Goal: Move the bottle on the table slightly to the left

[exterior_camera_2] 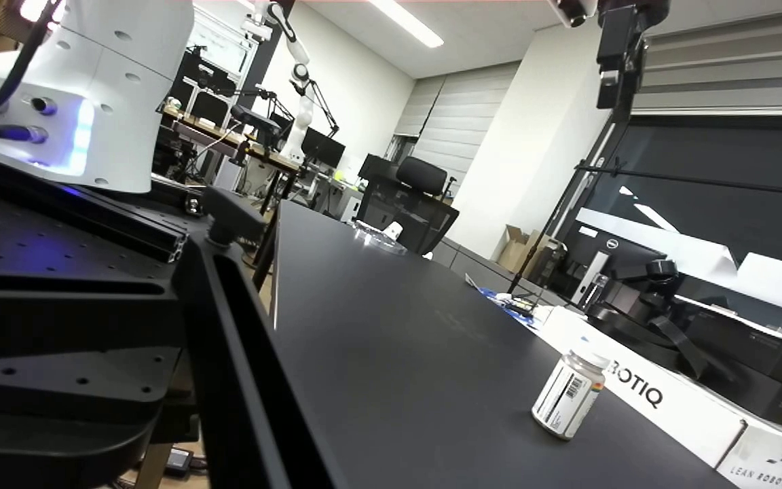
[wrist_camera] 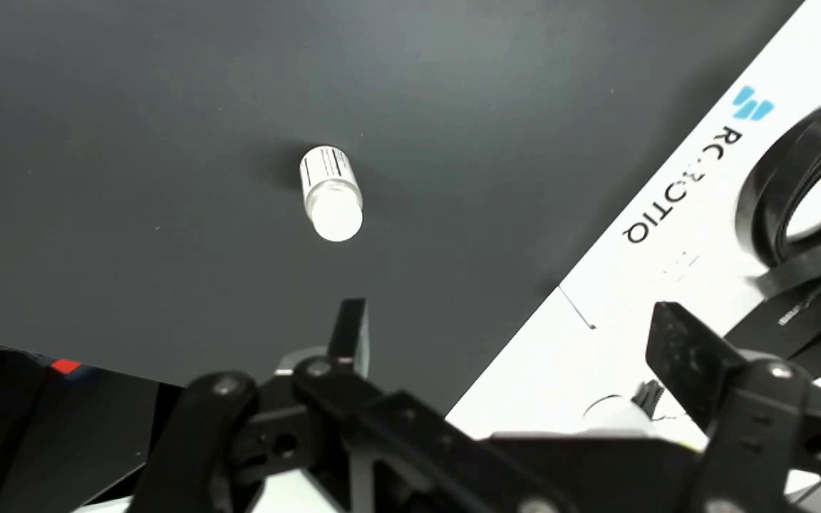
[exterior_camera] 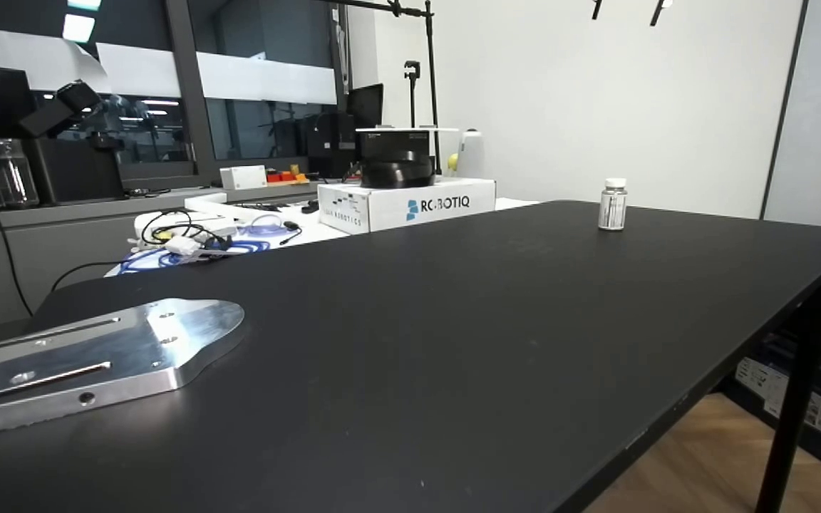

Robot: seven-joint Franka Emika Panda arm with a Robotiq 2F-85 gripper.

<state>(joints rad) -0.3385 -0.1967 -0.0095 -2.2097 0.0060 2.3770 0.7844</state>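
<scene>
Gripper (wrist_camera: 509, 317) gaping in wrist view! We can't read the bottle (wrist_camera: 332, 192); cropped ROBOTIQ box (wrist_camera: 703, 221) at its three o'clock.

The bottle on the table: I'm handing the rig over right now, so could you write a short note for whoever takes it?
End effector: open, empty, raised.
Bottle: upright on the black table, apart from the end effector.
Done: nothing gripped; whether the bottle has already been shifted can't be told.
Left: if not yet moved, probably lower, grip it, and set it slightly to the left.
</scene>
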